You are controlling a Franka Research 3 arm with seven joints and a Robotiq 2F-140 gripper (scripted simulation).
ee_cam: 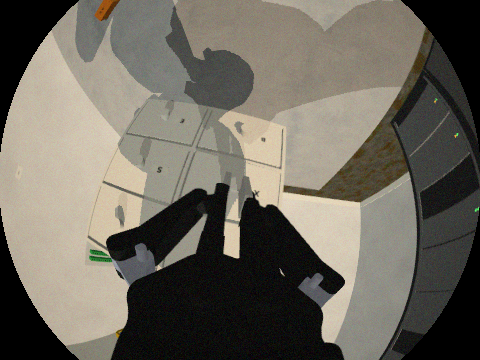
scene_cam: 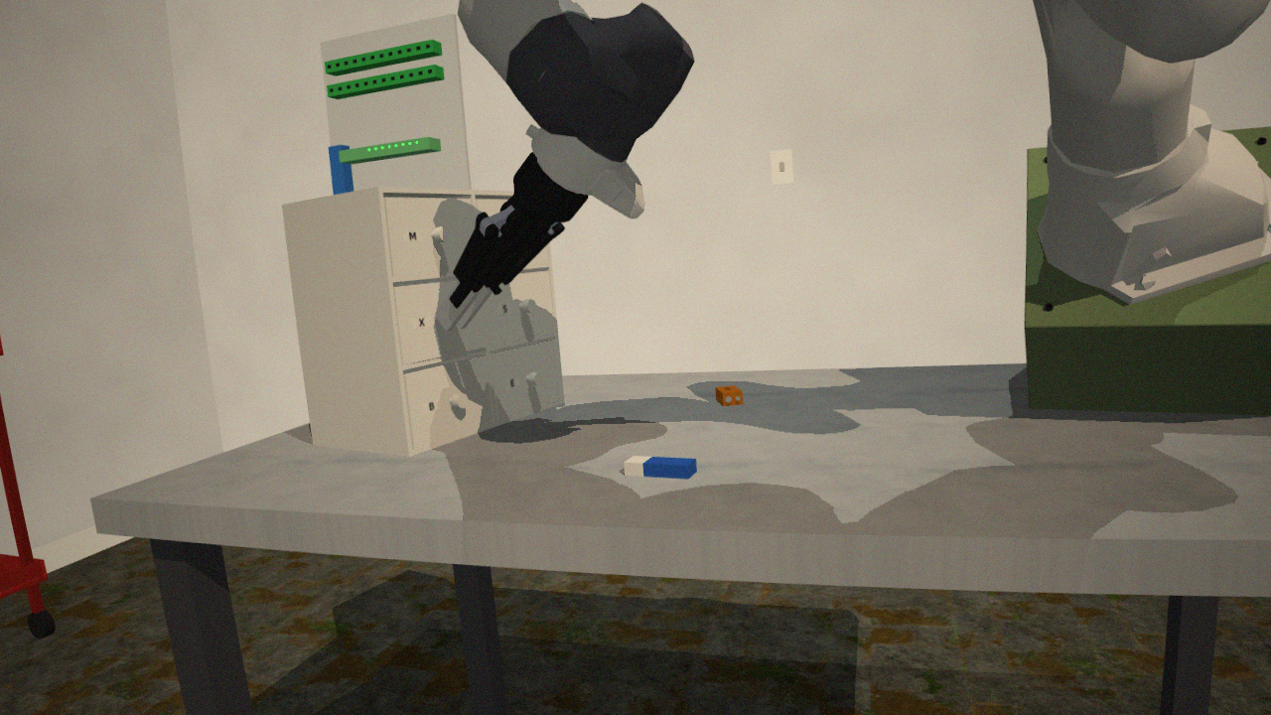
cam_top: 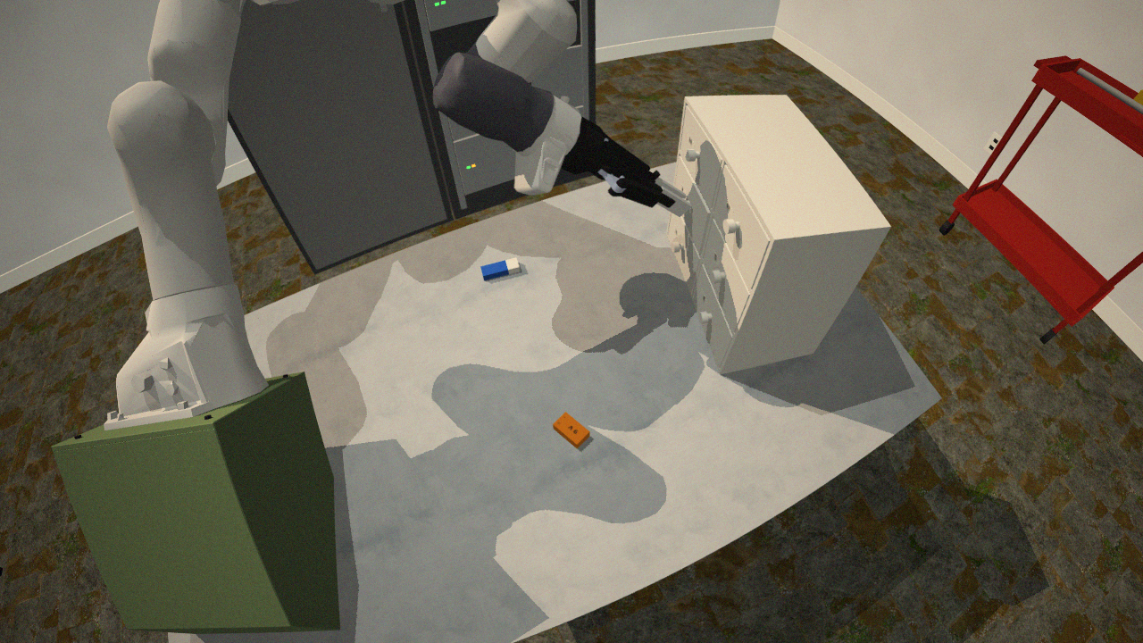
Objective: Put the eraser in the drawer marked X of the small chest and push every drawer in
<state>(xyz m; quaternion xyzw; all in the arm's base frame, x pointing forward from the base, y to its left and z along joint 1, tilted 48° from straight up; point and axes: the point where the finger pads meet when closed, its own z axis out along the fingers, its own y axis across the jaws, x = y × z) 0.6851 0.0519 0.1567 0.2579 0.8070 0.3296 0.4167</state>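
Note:
The small cream chest [cam_top: 767, 223] stands at the table's far right with all drawers in. Drawer X [scene_cam: 421, 322] is the middle one of the left column in the exterior view. My gripper [cam_top: 679, 201] [scene_cam: 460, 304] reaches at a slant to that drawer's front. Its fingers are nearly together around the drawer's small knob, which they mostly hide.
An orange block [cam_top: 571, 429] lies near the table's middle. The arm's green base [cam_top: 199, 504] stands at the left corner. A dark server cabinet [cam_top: 383, 120] is behind the table and a red cart [cam_top: 1047, 199] stands to the right.

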